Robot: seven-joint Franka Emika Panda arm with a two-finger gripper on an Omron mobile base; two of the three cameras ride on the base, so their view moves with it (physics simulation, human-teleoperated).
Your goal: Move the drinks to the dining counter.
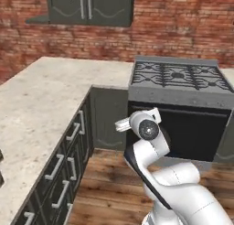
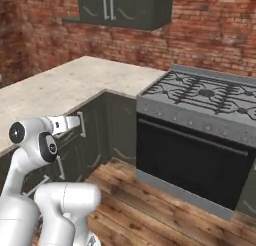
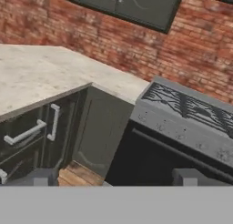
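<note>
The arm is folded close over its base with the end effector (image 3: 116, 178) held level, looking out across the room rather than down. This reads as a carrying or travelling pose between places, not a reach. Its two finger tips stand wide apart with nothing between them: released and empty.

Ahead lies the corner of a kitchen. In the hand view a pale speckled surface (image 3: 41, 73) runs from 9 o'clock toward the centre over dark drawers with silver handles (image 3: 27, 133). The stove (image 3: 186, 116), with black grates and a dark oven door, sits at 3 o'clock. A dark wall cabinet (image 3: 136, 4) hangs on the brick at 12 o'clock. This surface joins the stove, so I judge it is not the dining counter.

The stretch of stone in sight carries no cans or bottle — where the drinks stand cannot be told from here. The same goes for which way they point and how their long axes lie. Cans and a slim bottle would most likely stand upright, calling for a sideways grasp, but that is a guess. The task looks to be at a searching or driving step.
</note>
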